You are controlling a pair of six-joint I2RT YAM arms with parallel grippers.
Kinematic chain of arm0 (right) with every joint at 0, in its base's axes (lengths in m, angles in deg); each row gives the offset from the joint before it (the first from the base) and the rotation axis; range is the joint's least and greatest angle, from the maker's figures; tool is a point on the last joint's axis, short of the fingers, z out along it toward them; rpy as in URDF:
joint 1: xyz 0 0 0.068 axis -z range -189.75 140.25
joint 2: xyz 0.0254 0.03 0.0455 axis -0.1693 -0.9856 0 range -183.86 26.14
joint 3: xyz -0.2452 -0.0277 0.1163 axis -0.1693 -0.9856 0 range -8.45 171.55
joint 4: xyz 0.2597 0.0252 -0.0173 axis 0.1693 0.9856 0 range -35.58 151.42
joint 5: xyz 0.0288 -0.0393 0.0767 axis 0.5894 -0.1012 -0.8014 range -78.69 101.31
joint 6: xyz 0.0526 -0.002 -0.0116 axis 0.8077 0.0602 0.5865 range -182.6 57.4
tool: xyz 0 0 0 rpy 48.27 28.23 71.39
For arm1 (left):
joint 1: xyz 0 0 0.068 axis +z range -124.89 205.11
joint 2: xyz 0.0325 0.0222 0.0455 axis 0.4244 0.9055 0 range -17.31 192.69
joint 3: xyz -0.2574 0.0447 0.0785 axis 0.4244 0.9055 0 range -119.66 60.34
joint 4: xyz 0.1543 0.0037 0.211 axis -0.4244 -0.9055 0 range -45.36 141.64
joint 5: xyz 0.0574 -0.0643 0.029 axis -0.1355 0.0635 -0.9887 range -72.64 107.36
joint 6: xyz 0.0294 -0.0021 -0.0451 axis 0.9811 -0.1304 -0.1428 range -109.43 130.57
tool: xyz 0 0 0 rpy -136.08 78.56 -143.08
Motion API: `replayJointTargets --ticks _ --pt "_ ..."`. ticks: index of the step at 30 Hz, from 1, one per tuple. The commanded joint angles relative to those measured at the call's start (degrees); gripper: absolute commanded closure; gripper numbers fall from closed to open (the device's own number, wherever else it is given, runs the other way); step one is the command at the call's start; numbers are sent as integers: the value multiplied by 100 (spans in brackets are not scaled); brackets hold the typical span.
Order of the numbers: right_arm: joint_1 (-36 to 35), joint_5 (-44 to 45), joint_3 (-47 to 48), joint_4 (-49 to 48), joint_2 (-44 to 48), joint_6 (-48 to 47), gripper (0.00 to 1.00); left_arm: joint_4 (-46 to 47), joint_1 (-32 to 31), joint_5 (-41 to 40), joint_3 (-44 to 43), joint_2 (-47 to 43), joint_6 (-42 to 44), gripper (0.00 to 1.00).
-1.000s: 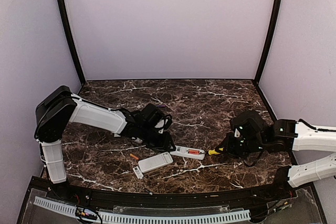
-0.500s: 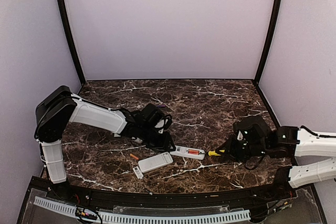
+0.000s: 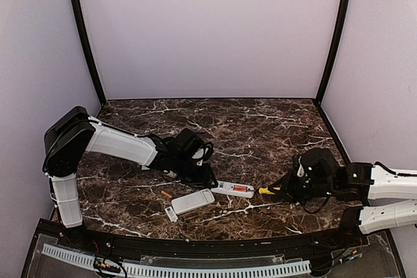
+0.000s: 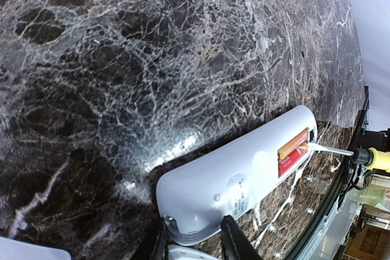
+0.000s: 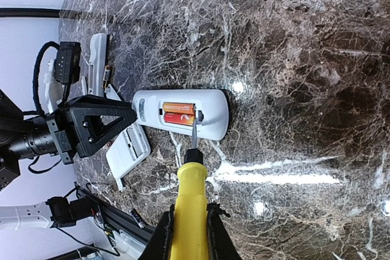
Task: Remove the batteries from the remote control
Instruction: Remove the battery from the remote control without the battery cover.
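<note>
A white remote [image 3: 233, 189] lies back-up on the marble table, its battery bay open. Two batteries [image 5: 178, 112], one orange and one red, sit side by side in the bay; they also show in the left wrist view [image 4: 292, 150]. My left gripper [image 4: 195, 238] is shut on the remote's [image 4: 237, 175] end away from the bay and shows in the top view [image 3: 210, 182]. My right gripper [image 5: 189, 235] is shut on a yellow-handled screwdriver [image 5: 190, 211], whose metal tip rests at the bay's end by the batteries.
A second white remote [image 3: 193, 201] lies just in front of the first, with a small white cover [image 3: 171, 213] at its left end. A loose orange battery [image 3: 167, 194] lies to its left. The table's front rail [image 3: 195, 245] is close in front of them.
My right arm has drawn back slightly to the right while the screwdriver tip stays at the remote. The left arm and the remote have not moved.
</note>
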Motion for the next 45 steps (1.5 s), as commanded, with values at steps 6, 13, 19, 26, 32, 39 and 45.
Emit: replayJointTargets --ticks 6,13,19,26,32,39,45 --pt "-3 -125 -119 -1154 321 129 100 -61 -31 197 -97 -26 92 71" --pt "-1 -77 -164 -1213 423 130 100 -72 -34 188 -106 -27 92 72" --pt "-3 88 -163 -1224 346 63 100 -69 -41 185 -106 -33 81 72" --pt "-5 210 313 -241 132 -356 100 -89 -42 179 -120 -30 85 72" --pt "-11 41 722 467 -18 -779 100 -76 -42 165 -123 -25 84 72" --pt "-76 -222 709 645 -253 -799 100 -90 -42 161 -115 -24 78 72" --pt "-108 -210 707 647 -352 -778 100 -95 -41 161 -121 -27 71 72"
